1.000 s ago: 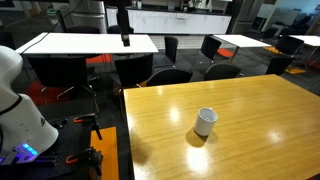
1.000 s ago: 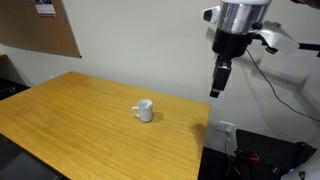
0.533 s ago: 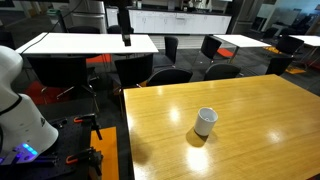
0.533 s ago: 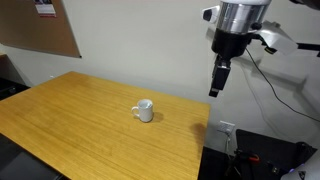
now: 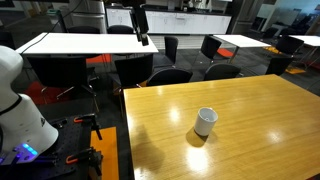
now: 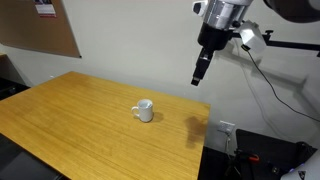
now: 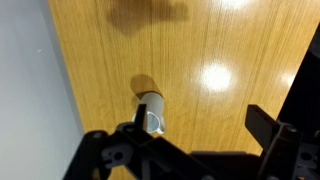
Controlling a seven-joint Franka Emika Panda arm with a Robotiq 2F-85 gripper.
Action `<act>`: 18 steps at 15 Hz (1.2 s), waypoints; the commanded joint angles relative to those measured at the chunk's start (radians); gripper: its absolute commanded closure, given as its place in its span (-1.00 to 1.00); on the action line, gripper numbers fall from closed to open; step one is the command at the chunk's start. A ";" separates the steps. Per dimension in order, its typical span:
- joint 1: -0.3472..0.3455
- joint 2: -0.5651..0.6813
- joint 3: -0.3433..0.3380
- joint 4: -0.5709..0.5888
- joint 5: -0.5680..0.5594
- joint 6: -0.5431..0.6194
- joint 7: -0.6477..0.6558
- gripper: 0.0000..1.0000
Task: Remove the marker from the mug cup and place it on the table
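The white mug cup [image 5: 205, 121] stands upright on the honey-yellow table [image 5: 255, 140], towards its middle. It shows in both exterior views [image 6: 145, 110] and in the wrist view [image 7: 152, 110]. The marker cannot be made out in any view. My gripper [image 5: 142, 33] hangs high in the air, well above the table [image 6: 70, 120] and near its edge [image 6: 200, 75]. In the wrist view the two fingers [image 7: 200, 120] stand wide apart with nothing between them, and the left finger partly covers the mug against the table [image 7: 200, 50].
White-topped tables with black frames [image 5: 90, 44] and black chairs [image 5: 170, 76] stand behind the table. The robot's white base [image 5: 18, 105] is beside it. A corkboard [image 6: 45, 30] hangs on the wall. Grey floor [image 7: 30, 90] borders the table's edge.
The arm has swung sideways towards the table, and the gripper now hangs nearer its edge. The mug has not moved.
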 commanded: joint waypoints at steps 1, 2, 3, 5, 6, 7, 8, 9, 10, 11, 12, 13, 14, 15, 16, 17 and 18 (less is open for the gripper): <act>-0.015 0.084 -0.035 0.082 -0.025 0.025 -0.064 -1.00; -0.013 0.101 -0.046 0.099 -0.024 0.024 -0.090 -1.00; -0.015 0.116 -0.052 0.114 -0.028 0.024 -0.100 -1.00; -0.011 0.154 -0.071 0.154 -0.017 0.015 -0.152 -1.00; -0.008 0.173 -0.079 0.175 -0.010 0.004 -0.182 -1.00; -0.006 0.193 -0.087 0.196 -0.009 0.000 -0.214 -1.00; -0.007 0.217 -0.094 0.218 -0.008 -0.002 -0.246 -1.00; -0.008 0.240 -0.102 0.239 -0.008 -0.003 -0.280 -1.00; -0.009 0.265 -0.108 0.261 -0.009 -0.003 -0.307 -1.00; -0.011 0.284 -0.112 0.278 -0.011 -0.003 -0.328 -1.00; -0.011 0.306 -0.118 0.295 -0.008 -0.001 -0.356 -1.00; -0.012 0.329 -0.123 0.313 -0.006 -0.001 -0.384 -1.00; -0.013 0.350 -0.127 0.331 -0.003 -0.002 -0.409 -1.00; -0.013 0.373 -0.130 0.349 0.005 -0.005 -0.440 -1.00; -0.015 0.394 -0.133 0.363 0.010 -0.003 -0.468 -1.00; -0.016 0.412 -0.134 0.377 0.017 -0.003 -0.498 -1.00; -0.018 0.430 -0.135 0.390 0.019 -0.003 -0.526 -1.00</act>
